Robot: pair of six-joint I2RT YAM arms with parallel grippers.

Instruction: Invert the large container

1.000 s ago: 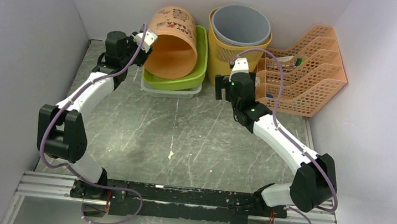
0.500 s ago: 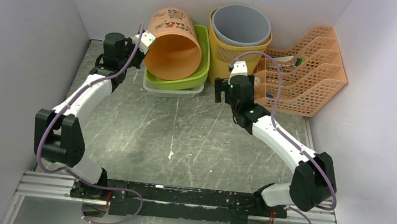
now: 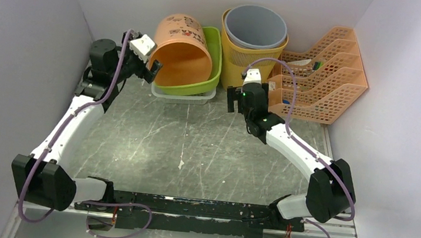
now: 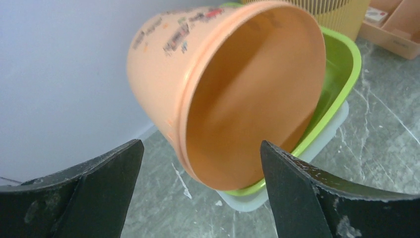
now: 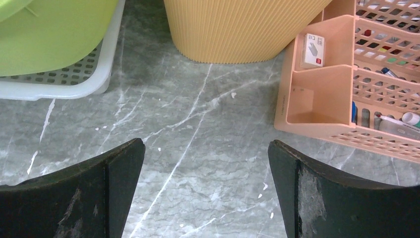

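1 large container (image 3: 183,48) (the orange bucket with printed figures on its wall) lies tipped on its side at the back left of the table (image 3: 193,147). Its mouth faces the arms and its lower rim rests inside 1 green basin (image 3: 218,55). That basin sits in 1 white perforated tray (image 3: 184,97).

The left gripper (image 4: 200,146) hangs just in front of the bucket's mouth. Its 2 fingers are spread wide with nothing between them, and the wrist view shows them apart from the rim.

The right gripper (image 5: 205,144) is also spread wide and holds nothing. It hovers over bare table in front of 1 yellow ribbed basket (image 3: 235,62), which has 1 grey bin (image 3: 256,26) nested in it.

Just beside the basket on the right stands 1 orange mesh file rack (image 3: 324,78) with small items in its compartments (too small to name).
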